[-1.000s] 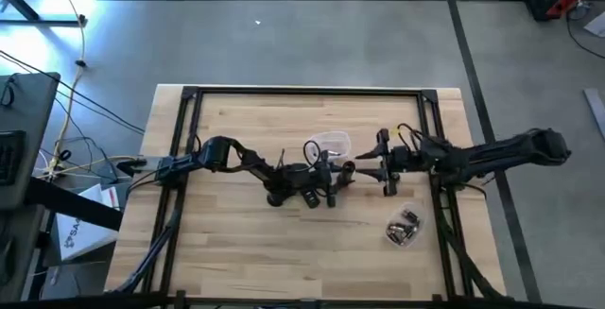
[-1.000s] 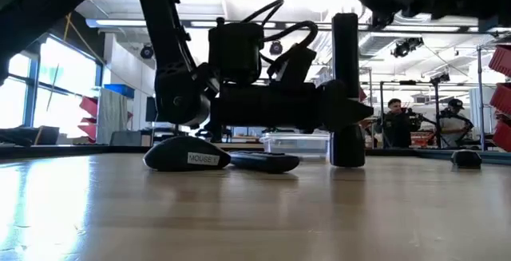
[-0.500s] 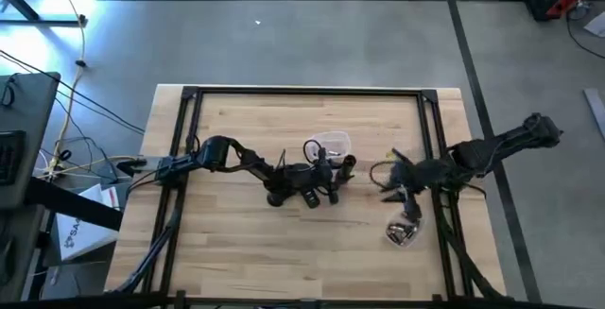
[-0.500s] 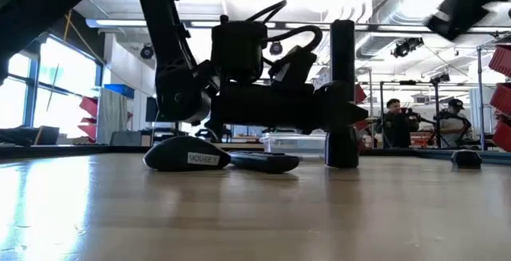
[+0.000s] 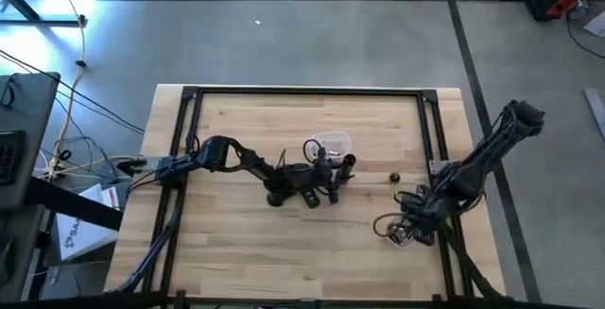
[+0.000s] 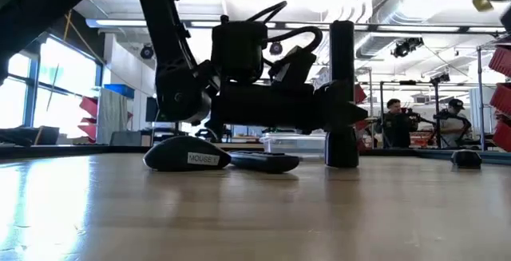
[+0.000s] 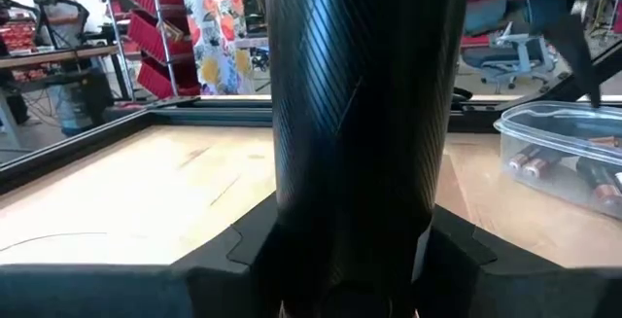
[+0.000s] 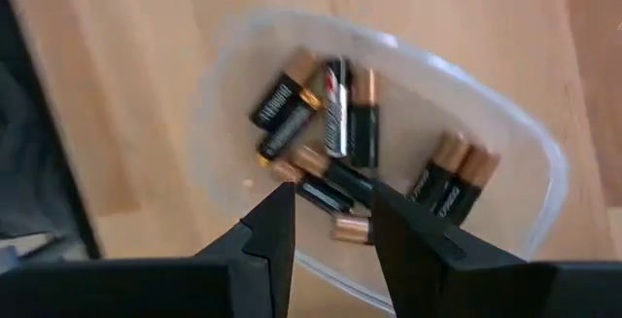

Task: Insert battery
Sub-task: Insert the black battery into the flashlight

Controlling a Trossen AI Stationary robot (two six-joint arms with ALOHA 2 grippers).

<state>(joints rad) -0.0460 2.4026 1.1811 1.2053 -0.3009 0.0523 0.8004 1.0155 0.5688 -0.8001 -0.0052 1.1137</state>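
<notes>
Wooden tabletop (image 5: 236, 243) is carrying the work: the right gripper (image 8: 330, 223) is hovering, fingers narrowly parted and empty, over the batteries (image 8: 335, 133) in the clear tub (image 5: 401, 233) at four o'clock, their long axes lying jumbled.

Light wooden table (image 5: 236, 243), black-framed; on it mouse (image 6: 187, 155), clear battery tub (image 5: 401, 232), second clear tub (image 5: 331, 143).
</notes>
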